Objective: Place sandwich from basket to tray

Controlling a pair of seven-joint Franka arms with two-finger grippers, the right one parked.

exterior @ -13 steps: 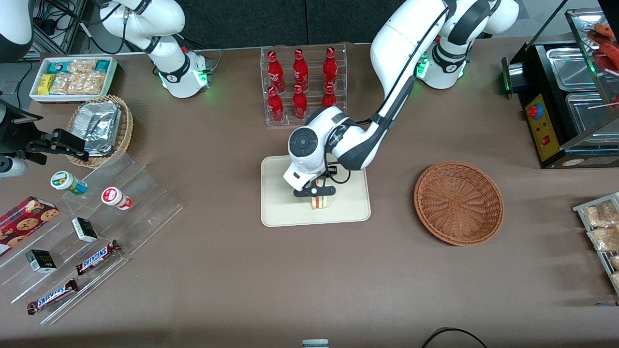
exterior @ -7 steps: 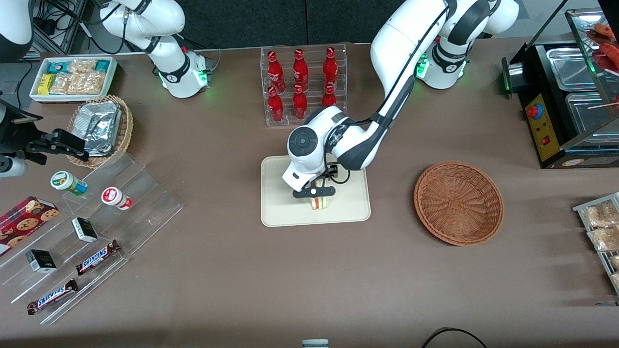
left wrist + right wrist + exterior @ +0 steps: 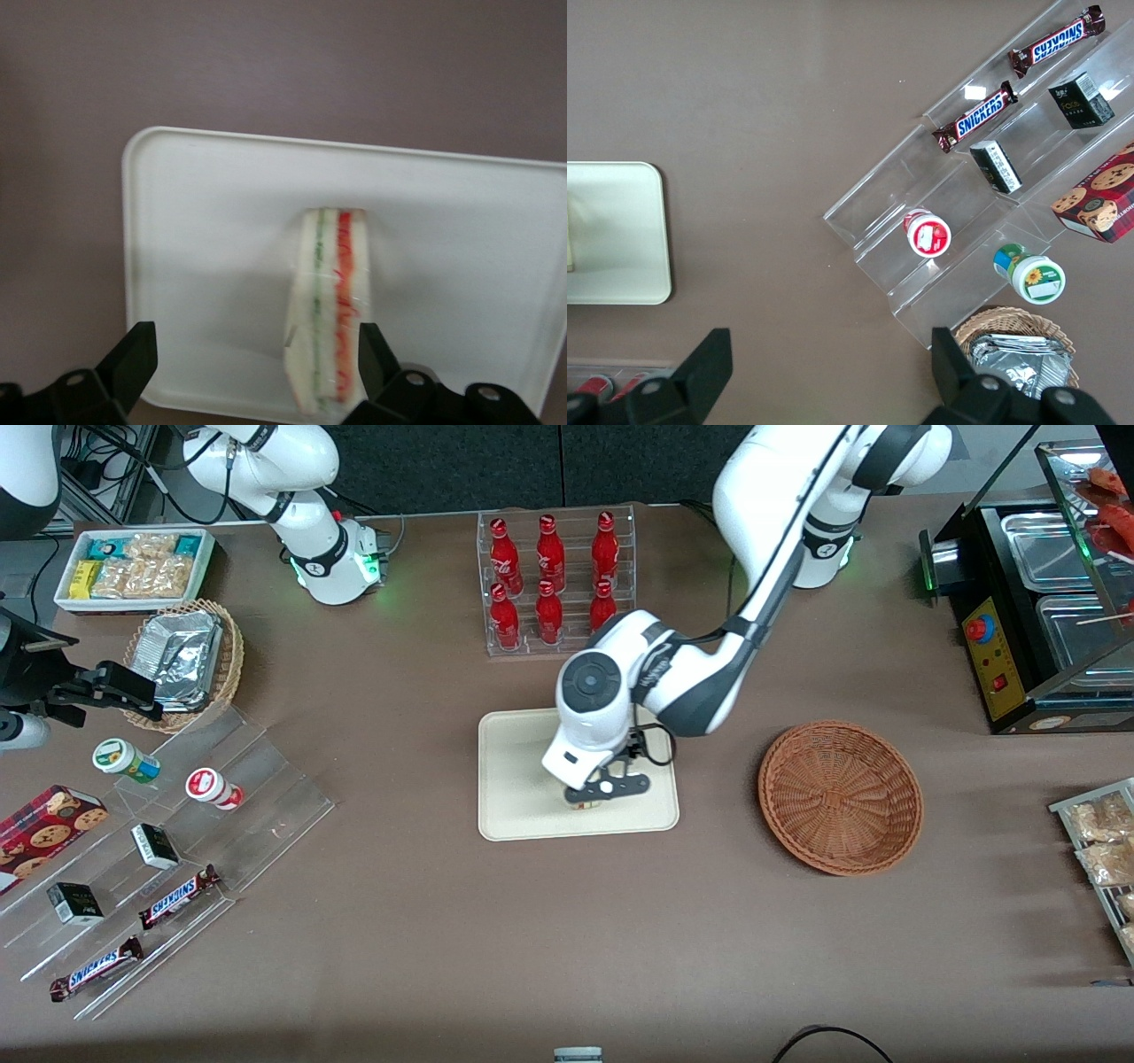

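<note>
One sandwich [image 3: 328,310] stands on edge on tray [image 3: 213,266], filling stripes running along its long axis, straight out from gripper [image 3: 252,372]. Fingers [image 3: 133,354] spread wide, holding nothing; sandwich sits between them, close beside one, well clear of other. Gripper hovers above tray [image 3: 514,797], over sandwich [image 3: 585,804]. Basket [image 3: 840,795] empty, toward working arm's end of surface. Judgement: release done; lift already made. Legible: "SNICKERS" on bars [image 3: 981,115].

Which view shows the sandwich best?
The left wrist view: the clear-wrapped white-bread wedge sandwich stands on the cream rectangular tray, the open gripper above it. In the front view it is mostly hidden.
</note>
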